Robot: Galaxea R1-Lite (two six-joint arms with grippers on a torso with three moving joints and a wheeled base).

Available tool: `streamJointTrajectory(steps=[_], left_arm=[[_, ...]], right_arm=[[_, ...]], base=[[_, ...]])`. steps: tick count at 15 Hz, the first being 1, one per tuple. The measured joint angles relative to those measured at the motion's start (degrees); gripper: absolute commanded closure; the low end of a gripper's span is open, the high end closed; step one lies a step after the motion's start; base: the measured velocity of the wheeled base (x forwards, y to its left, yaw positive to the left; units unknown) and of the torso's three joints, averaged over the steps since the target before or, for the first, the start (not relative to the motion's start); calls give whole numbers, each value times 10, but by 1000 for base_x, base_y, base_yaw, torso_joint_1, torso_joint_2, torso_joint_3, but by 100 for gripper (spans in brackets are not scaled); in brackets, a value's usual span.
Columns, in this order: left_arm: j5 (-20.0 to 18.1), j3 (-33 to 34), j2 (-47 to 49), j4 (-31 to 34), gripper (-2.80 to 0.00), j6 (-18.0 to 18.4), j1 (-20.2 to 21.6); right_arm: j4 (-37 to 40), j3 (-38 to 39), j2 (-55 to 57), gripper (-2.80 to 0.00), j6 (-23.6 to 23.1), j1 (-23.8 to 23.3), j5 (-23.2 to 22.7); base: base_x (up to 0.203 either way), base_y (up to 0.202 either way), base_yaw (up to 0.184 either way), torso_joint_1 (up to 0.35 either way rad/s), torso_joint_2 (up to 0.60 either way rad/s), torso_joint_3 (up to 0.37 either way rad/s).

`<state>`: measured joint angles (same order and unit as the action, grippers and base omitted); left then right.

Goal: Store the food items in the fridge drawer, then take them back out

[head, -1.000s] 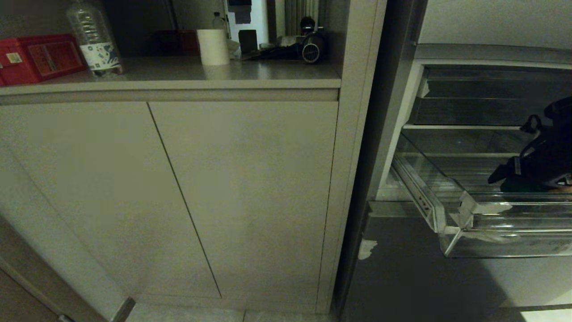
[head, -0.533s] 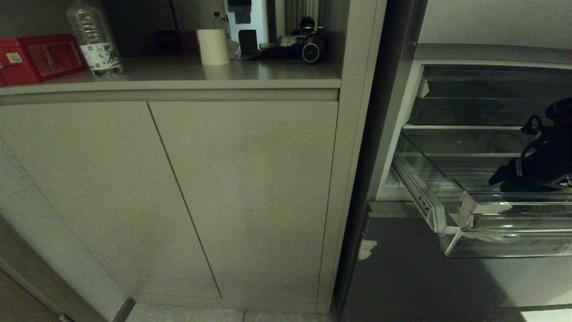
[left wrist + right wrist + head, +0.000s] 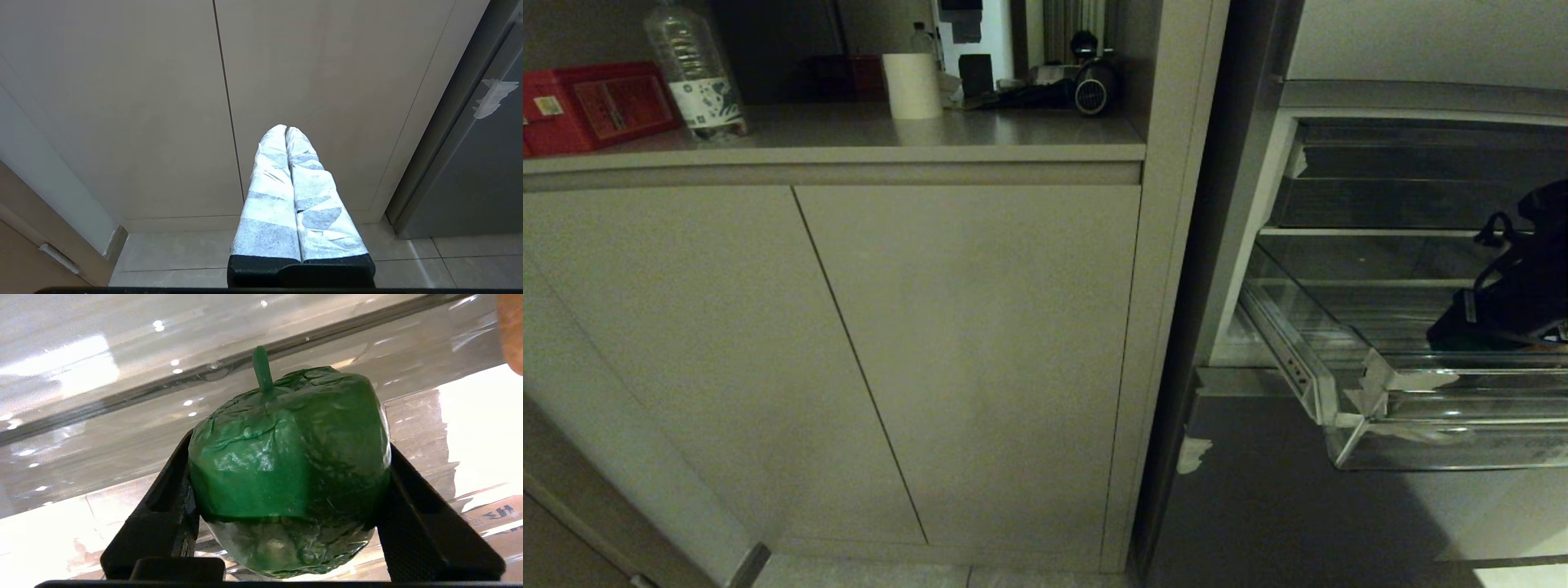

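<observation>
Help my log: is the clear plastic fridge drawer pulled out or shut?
Pulled out: the clear plastic fridge drawer juts past the fridge front, rail exposed; right gripper clasps a green pepper inside.

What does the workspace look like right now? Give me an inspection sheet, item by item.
Surface: fridge drawer pulled out, white tape on its front corner.
Job's things: green pepper in the drawer; orange-brown fruit barely showing beside it.
Clutter: bottle, red box and white roll on the counter.
Grippers: right gripper inside the drawer, closed against both sides of the pepper; left gripper shut, empty, facing the cabinet doors.
Cables: black loop on the right arm.
Surroundings: fridge open; tiled floor.
</observation>
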<state>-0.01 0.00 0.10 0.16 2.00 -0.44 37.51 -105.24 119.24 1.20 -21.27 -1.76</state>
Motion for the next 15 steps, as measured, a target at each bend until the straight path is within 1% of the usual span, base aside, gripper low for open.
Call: streamJointTrajectory(steps=[3,7,15], left_arm=[[0,0,0,0,0,0,0],[0,0,0,0,0,0,0],[0,0,0,0,0,0,0]], right_arm=[[0,-2,-17,0,2,1,-2],[0,11,-70,0,4,1,-4],[-4,137,-248,0,2,-4,-5]], base=[[0,0,0,0,0,0],[0,0,0,0,0,0],[0,0,0,0,0,0]])
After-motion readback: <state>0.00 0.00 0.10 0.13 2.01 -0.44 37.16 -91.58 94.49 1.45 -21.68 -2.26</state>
